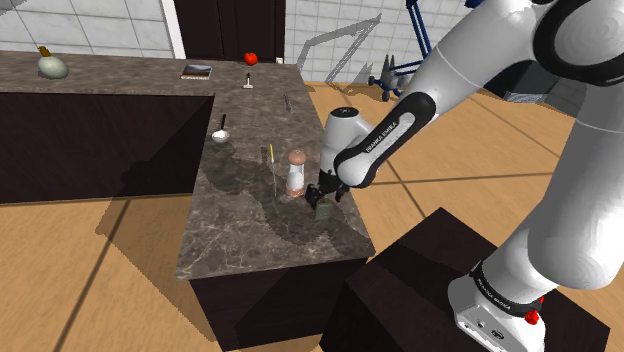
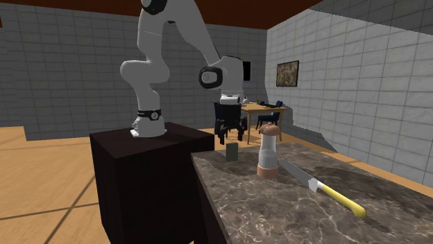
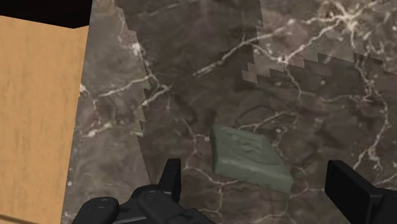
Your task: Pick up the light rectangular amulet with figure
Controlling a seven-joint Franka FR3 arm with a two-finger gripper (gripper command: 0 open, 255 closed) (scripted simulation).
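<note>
In the shoulder view the white arm (image 1: 570,150) rises from its dark box stand (image 1: 420,290) and slopes its forearm down leftward, hand pointing at the brown marbled stone tabletop (image 1: 250,235) beside a white-and-brown grinder (image 1: 297,172). In the second exterior view the grey-green rectangular amulet (image 2: 231,152) sits under the hand. In the wrist view the jaws stand open, the amulet lying between them, untouched

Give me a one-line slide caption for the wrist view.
Open gripper poised over the untouched grey-green relief amulet on the dark marbled counter.
</note>
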